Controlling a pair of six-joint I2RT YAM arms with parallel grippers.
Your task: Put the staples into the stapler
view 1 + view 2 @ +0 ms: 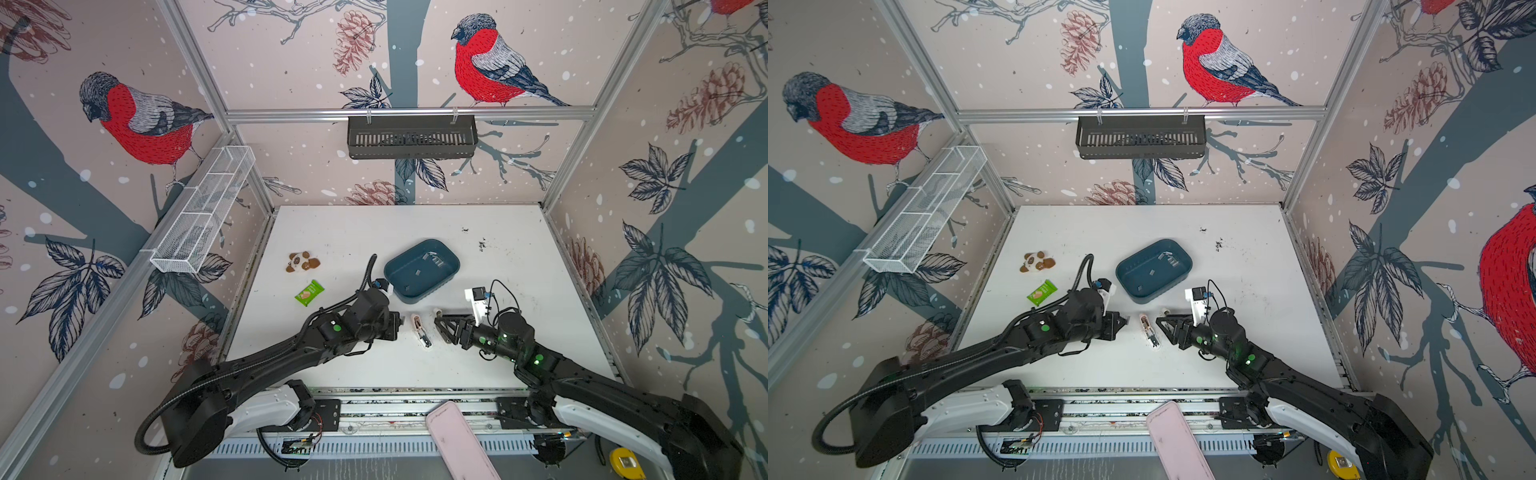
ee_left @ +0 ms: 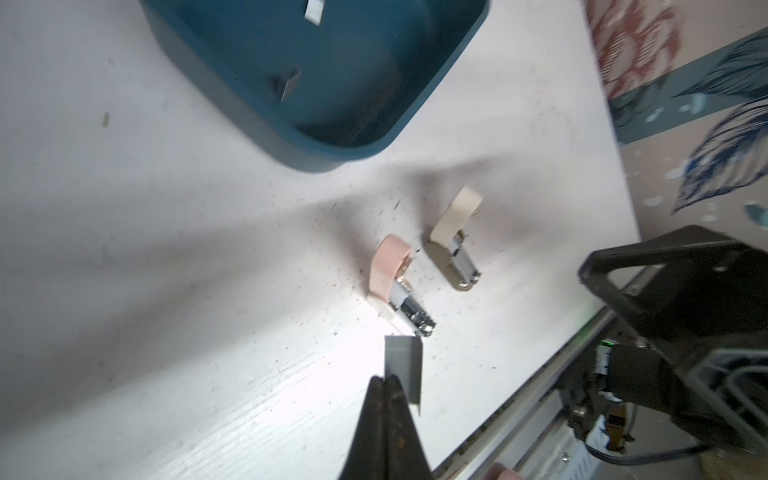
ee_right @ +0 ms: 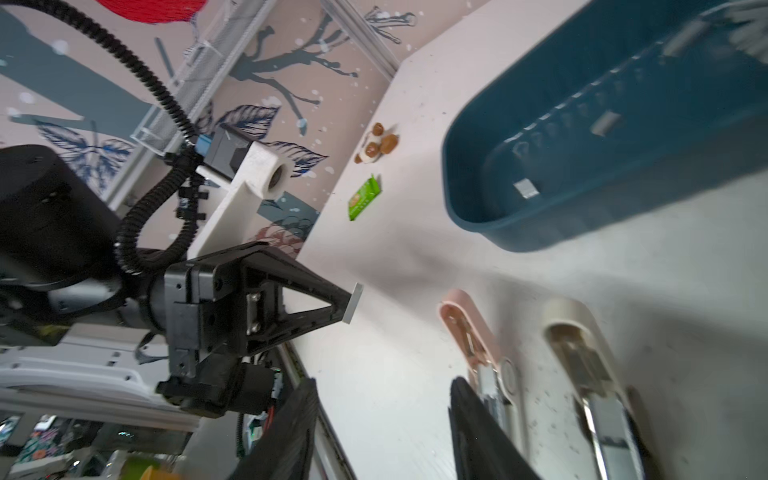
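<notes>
A white table (image 1: pixel 374 365) stands inside a booth papered with red-breasted birds. The left gripper (image 2: pixel 384 378) is pinched tight on a short silvery strip (image 2: pixel 402 361) of staples, holding it near the pink stapler (image 2: pixel 397 282) without touching it. That stapler lies on the table between the two grippers in both top views, its pink top swung up and its metal channel bare. A beige stapler (image 2: pixel 455 241), also opened, lies just beside it. The right gripper (image 3: pixel 380 382) has its jaws partly spread and empty, close beside the pink stapler. Farther back, a blue tray (image 1: pixel 415 293) holds more loose staples (image 1: pixel 436 261). The step in hand looks like insertion. The strip likely needs lining up along the channel and lowering in, perhaps while the right gripper steadies the stapler.
</notes>
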